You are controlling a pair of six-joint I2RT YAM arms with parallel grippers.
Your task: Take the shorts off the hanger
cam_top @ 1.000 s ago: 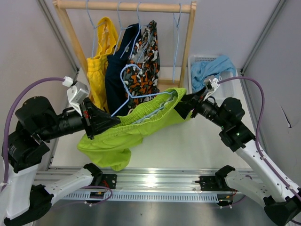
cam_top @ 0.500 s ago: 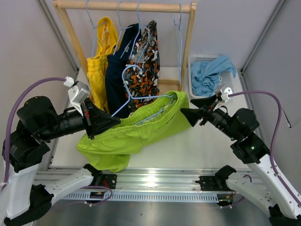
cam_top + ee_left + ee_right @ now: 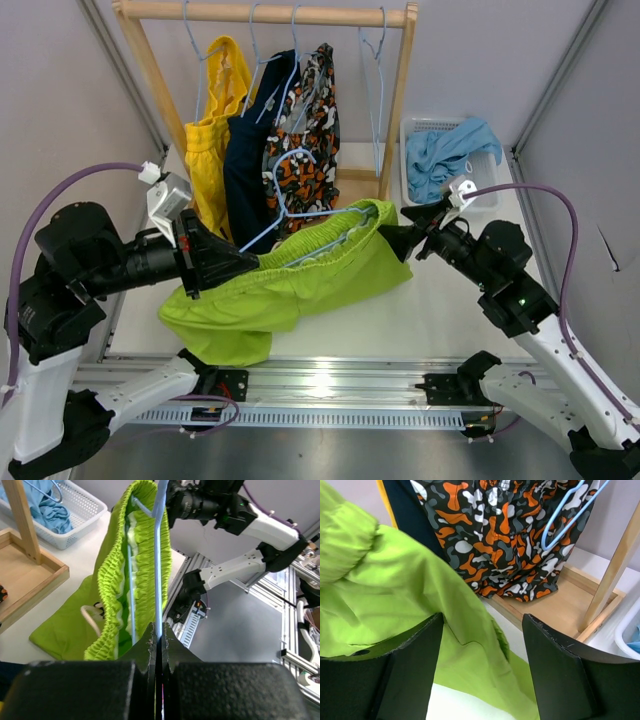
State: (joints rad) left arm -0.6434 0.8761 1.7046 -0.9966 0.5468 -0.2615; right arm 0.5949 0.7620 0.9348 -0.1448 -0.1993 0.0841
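Observation:
The lime green shorts (image 3: 290, 285) hang on a light blue wire hanger (image 3: 290, 205) held off the rack, above the table. My left gripper (image 3: 238, 257) is shut on the hanger wire (image 3: 159, 570) at the shorts' left end; the waistband (image 3: 142, 565) runs along the wire. My right gripper (image 3: 397, 235) is open at the right end of the waistband, its fingers (image 3: 410, 665) either side of the green fabric (image 3: 420, 590). Yellow (image 3: 212, 140), navy (image 3: 250, 150) and orange-black-white patterned shorts (image 3: 308, 130) hang on the rack. Light blue shorts (image 3: 445, 150) lie in the basket.
A wooden rack (image 3: 400, 90) stands at the back, with an empty blue hanger (image 3: 375, 90) on its rod. A white basket (image 3: 420, 130) sits at the back right. The rack's wooden base (image 3: 560, 605) is close behind my right gripper.
My right gripper let go of the waistband, drew back to the right, and has now moved left again to the shorts' right end, open. The hanger and shorts shifted slightly.

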